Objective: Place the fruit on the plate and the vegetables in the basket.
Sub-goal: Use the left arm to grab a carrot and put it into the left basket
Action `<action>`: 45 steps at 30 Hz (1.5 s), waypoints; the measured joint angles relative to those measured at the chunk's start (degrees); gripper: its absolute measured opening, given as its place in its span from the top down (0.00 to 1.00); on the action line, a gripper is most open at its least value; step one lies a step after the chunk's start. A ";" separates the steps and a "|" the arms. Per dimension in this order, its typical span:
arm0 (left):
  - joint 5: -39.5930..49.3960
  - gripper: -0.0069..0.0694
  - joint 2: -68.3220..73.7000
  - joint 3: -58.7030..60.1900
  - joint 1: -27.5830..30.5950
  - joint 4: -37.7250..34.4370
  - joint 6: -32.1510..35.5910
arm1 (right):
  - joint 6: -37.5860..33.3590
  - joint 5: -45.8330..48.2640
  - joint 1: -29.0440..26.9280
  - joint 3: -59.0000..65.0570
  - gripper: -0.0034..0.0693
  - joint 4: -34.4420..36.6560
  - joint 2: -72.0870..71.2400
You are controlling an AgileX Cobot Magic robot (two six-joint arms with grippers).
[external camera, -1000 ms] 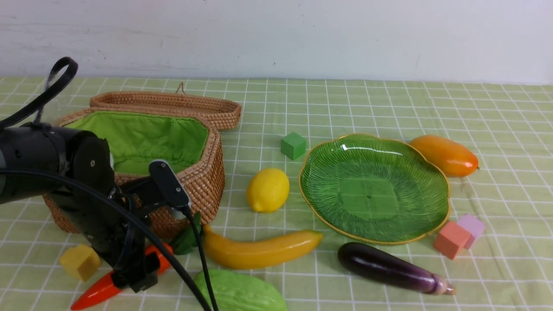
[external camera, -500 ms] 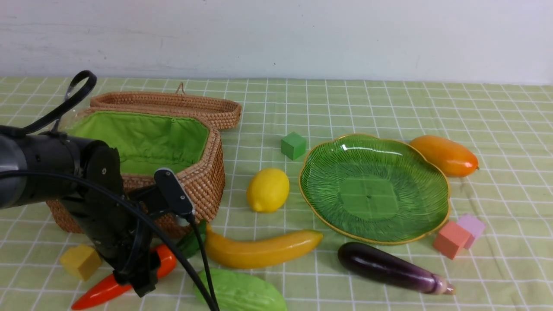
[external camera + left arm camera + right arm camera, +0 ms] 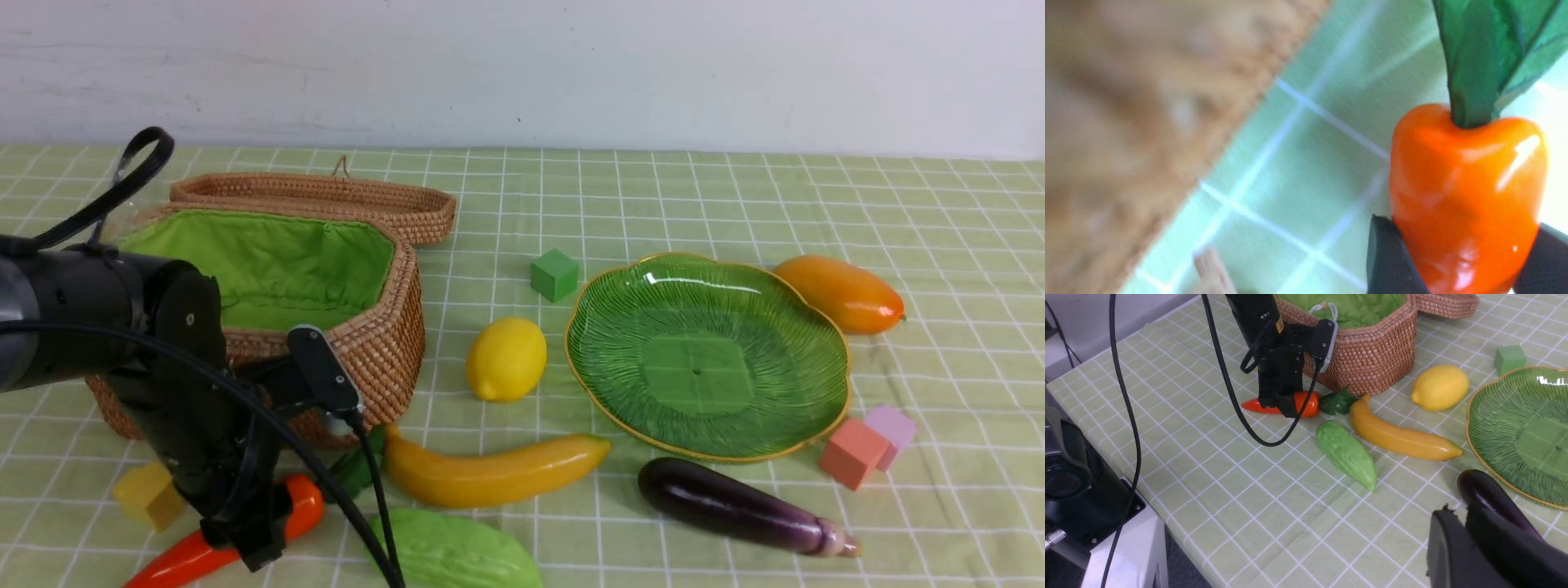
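Orange-red carrot (image 3: 300, 505), partly hidden by left end effector (image 3: 247, 539).

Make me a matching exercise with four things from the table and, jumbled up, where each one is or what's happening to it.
1. carrot
2. lemon
3. mango
4. eggplant

A. behind the plate's right side
B. between the left gripper's fingers
C. nearer the robot than the plate
D. between basket and plate

Pairs: 1-B, 2-D, 3-A, 4-C
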 joint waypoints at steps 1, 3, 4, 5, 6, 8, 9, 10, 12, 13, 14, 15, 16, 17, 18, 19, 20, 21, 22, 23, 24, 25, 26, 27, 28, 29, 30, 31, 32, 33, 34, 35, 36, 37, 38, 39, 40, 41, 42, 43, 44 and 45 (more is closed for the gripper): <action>0.95 0.44 -1.03 0.00 0.00 -0.07 0.09 | 0.00 0.00 0.00 0.00 0.86 0.00 0.00; 4.33 0.44 -3.44 0.00 0.00 -0.53 0.97 | 0.00 0.00 0.00 0.00 0.85 0.00 0.00; 4.33 0.44 -3.44 0.00 0.00 -0.51 1.09 | 0.00 0.00 0.00 0.00 0.85 0.00 0.00; 7.77 0.44 -5.80 0.00 0.00 -1.36 2.35 | -0.21 0.00 0.00 0.00 0.85 0.00 0.00; 8.12 0.44 -6.09 0.00 0.00 -1.50 2.50 | -0.27 0.00 0.00 0.00 0.85 0.00 0.00; 10.81 0.44 -9.45 0.00 0.00 -2.96 3.70 | -0.53 0.00 0.00 0.00 0.85 0.00 0.00; 12.21 0.44 -12.76 -0.21 0.00 -4.31 3.82 | -0.60 0.00 0.00 0.00 0.85 0.00 0.00; 12.68 0.44 -14.09 -0.47 0.00 -4.67 3.76 | -0.66 -0.06 0.00 0.00 0.85 0.00 0.00; 13.20 0.44 -19.13 -2.43 0.00 -5.06 3.58 | -1.12 -1.36 0.00 0.00 0.84 0.00 0.00; 12.80 0.44 -21.20 -3.79 0.00 -4.97 3.58 | -1.45 -2.44 0.00 0.00 0.84 0.00 0.00; 12.47 0.44 -21.58 -4.08 0.00 -4.86 3.56 | -1.71 -3.11 0.00 0.00 0.84 0.00 0.00; 10.55 0.44 -23.90 -6.66 0.00 -4.17 3.56 | -2.52 -5.84 0.00 0.00 0.84 0.00 0.00; 9.10 0.44 -24.62 -8.41 0.00 -3.50 3.56 | -3.03 -8.06 0.00 0.00 0.84 0.00 0.00; 7.62 0.44 -24.69 -9.82 0.00 -2.78 3.56 | -3.43 -9.89 0.00 0.00 0.84 0.00 0.00; 6.57 0.44 -24.46 -11.52 0.00 -1.61 3.56 | -3.64 -12.19 0.00 0.00 0.84 0.00 0.00; 5.22 0.44 -23.60 -13.41 0.00 0.07 3.72 | -3.84 -14.83 0.00 0.00 0.84 0.00 0.00; 5.04 0.44 -23.39 -13.71 0.00 0.37 3.79 | -3.84 -15.23 0.00 0.00 0.84 0.00 0.00; 3.62 0.44 -21.31 -15.97 0.00 3.11 4.56 | -3.96 -18.24 0.00 0.00 0.84 0.18 0.00; 3.37 0.44 -20.35 -16.74 0.00 4.23 4.73 | -3.96 -19.49 0.00 0.00 0.84 0.20 0.00; 2.60 0.44 -17.84 -18.33 0.00 6.91 4.84 | -4.08 -20.85 0.00 0.00 0.84 0.20 0.00; 2.24 0.44 -16.69 -18.71 0.00 8.04 4.84 | -4.16 -21.38 0.00 0.00 0.84 0.20 0.00; 1.51 0.44 -14.43 -19.79 0.00 10.42 4.84 | -4.29 -22.22 0.00 0.00 0.84 0.20 0.00; 0.91 0.44 -12.94 -20.13 0.00 12.04 4.63 | -4.31 -22.45 0.00 0.00 0.84 0.20 0.00; -0.02 0.44 -11.19 -20.53 0.00 14.21 4.47 | -4.31 -22.64 0.00 0.00 0.84 0.20 0.00; -0.83 0.44 -9.59 -20.77 0.00 16.10 4.32 | -4.31 -22.64 0.00 0.00 0.84 0.20 0.00; -2.29 0.44 -7.85 -20.85 0.00 19.64 4.21 | -4.31 -22.64 0.00 0.00 0.84 0.20 0.00; -2.29 0.44 -7.59 -20.85 0.00 19.64 4.21 | -4.31 -22.64 0.00 0.00 0.84 0.20 0.00; -3.28 0.44 -5.93 -20.90 0.00 23.32 4.21 | -4.31 -22.58 0.00 0.00 0.84 0.22 0.00; -3.60 0.44 -4.85 -20.90 0.00 25.25 4.15 | -4.31 -22.58 0.00 0.00 0.84 0.27 0.00; -3.74 0.44 -4.26 -20.90 0.00 26.04 3.73 | -4.31 -22.58 0.00 0.00 0.84 0.27 0.00; -3.74 0.44 -3.96 -20.90 0.00 26.28 3.43 | -4.31 -22.53 0.00 0.00 0.84 0.39 0.00; -3.96 0.44 -3.76 -20.90 0.00 26.28 2.71 | -4.31 -22.53 0.00 0.00 0.84 0.39 0.00; -4.02 0.44 -3.76 -20.90 0.00 26.28 2.03 | -4.31 -22.53 0.00 0.00 0.84 0.39 0.00; -4.07 0.44 -3.76 -20.90 0.00 26.23 1.02 | -4.31 -22.53 0.00 0.00 0.84 0.39 0.00; -4.18 0.44 -3.76 -20.96 0.00 26.23 0.04 | -4.31 -22.53 0.00 0.00 0.84 0.39 0.00; -4.43 0.44 -3.81 -20.96 0.00 26.23 -1.24 | -4.31 -22.53 0.00 0.00 0.84 0.39 0.00; -4.43 0.44 -3.81 -20.96 0.00 26.23 -2.00 | -4.35 -22.53 0.00 0.00 0.84 0.39 0.00; -4.43 0.44 -3.81 -20.96 0.00 26.23 -2.38 | -4.35 -22.53 0.00 0.00 0.84 0.39 0.00; -4.43 0.44 -3.81 -20.96 0.00 26.23 -2.95 | -4.35 -22.53 0.00 0.00 0.84 0.39 0.00; -4.37 0.42 -3.87 -20.96 0.00 26.23 -3.75 | -4.42 -22.53 0.00 0.00 0.84 0.39 0.00; -4.23 0.40 -3.94 -20.96 0.00 26.23 -4.42 | -4.42 -22.53 0.00 0.00 0.83 0.39 0.00; -4.21 0.38 -3.99 -20.96 0.00 26.23 -4.87 | -4.42 -22.53 0.00 0.00 0.83 0.39 0.00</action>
